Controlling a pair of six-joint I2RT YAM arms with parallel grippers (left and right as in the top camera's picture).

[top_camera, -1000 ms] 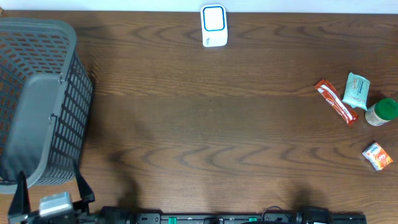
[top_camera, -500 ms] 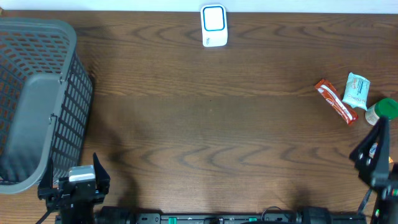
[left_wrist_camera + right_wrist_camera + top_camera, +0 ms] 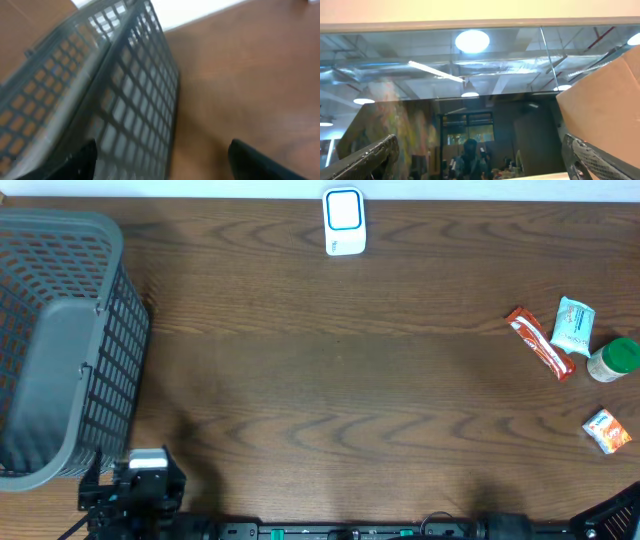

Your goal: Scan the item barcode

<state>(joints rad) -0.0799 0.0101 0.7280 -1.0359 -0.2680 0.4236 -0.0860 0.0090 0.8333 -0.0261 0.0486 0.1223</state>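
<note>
Dark brown wood-grain bench point(image 3: 330, 380). Holds grey plastic lattice basket point(image 3: 115, 360) at left, white-and-blue scanner point(image 3: 344, 221) at far edge, at right red-wrapped bar point(image 3: 539, 343), pale teal sachet point(image 3: 573, 325), green-lidded jar point(image 3: 613, 360), small orange packet point(image 3: 606, 430).

Red wrapper point(image 3: 539, 343): pale print runs along its length, too small to read.
Teal packet point(image 3: 573, 326): darker marks on its face, not legible.
Orange packet point(image 3: 607, 430): white patch with print, unreadable.
Green-lidded jar point(image 3: 612, 361): label too small to make out.
White scanner point(image 3: 344, 222): blue-bordered panel, no characters can be told.
Wrist views: blurred, no writing legible.
</note>
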